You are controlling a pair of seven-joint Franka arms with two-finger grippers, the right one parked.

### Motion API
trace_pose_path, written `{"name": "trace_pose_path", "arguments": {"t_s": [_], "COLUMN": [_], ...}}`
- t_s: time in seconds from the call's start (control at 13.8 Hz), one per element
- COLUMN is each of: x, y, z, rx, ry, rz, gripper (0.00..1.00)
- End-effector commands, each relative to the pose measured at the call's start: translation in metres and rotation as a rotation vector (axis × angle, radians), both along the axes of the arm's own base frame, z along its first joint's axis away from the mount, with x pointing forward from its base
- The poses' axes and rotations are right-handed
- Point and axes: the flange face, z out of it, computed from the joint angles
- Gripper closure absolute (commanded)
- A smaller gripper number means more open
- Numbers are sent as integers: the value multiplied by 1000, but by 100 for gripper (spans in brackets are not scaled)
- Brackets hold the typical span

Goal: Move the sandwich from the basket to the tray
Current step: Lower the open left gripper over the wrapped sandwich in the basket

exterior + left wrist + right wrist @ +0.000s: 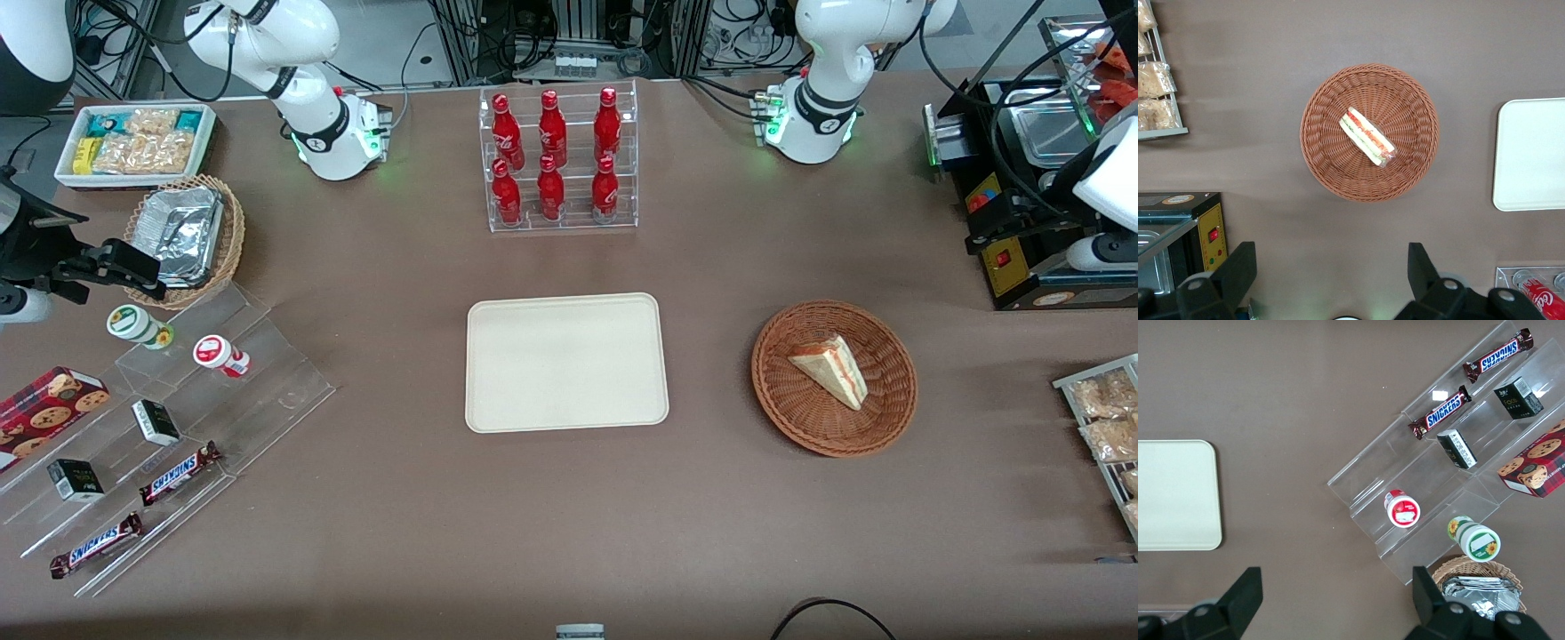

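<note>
The sandwich, a pale wedge with red and green filling, lies in the round reddish-brown basket. The cream-white tray rests flat beside the basket, toward the parked arm's end, with nothing on it. My gripper hangs high over bare table, farther from the front camera than the basket and well apart from it. It is open wide, and nothing sits between its dark fingers.
A black appliance with a yellow panel stands close beside my gripper. A wire rack of snack packets is at the working arm's table end. A clear rack of red bottles stands farther back than the tray. A stepped acrylic shelf with candy bars is at the parked arm's end.
</note>
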Motion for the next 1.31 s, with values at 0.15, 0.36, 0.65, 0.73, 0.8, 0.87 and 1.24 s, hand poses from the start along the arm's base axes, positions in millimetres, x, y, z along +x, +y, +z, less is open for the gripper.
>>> {"name": "trace_pose_path", "arguments": {"t_s": [0.15, 0.36, 0.65, 0.73, 0.8, 0.87, 1.24], "x": [0, 8, 17, 18, 18, 17, 11], "y": [-8, -8, -25, -30, -36, -42, -48], "z": [-3, -28, -95, -113, -133, -147, -233], "rx": [-8, 3, 3, 2, 1, -2, -26], "ry": [12, 41, 10, -11, -29, -47, -90], "rz": [-4, -1, 124, 171, 226, 266, 460], "gripper": [0, 0, 0, 0, 0, 0, 0]}}
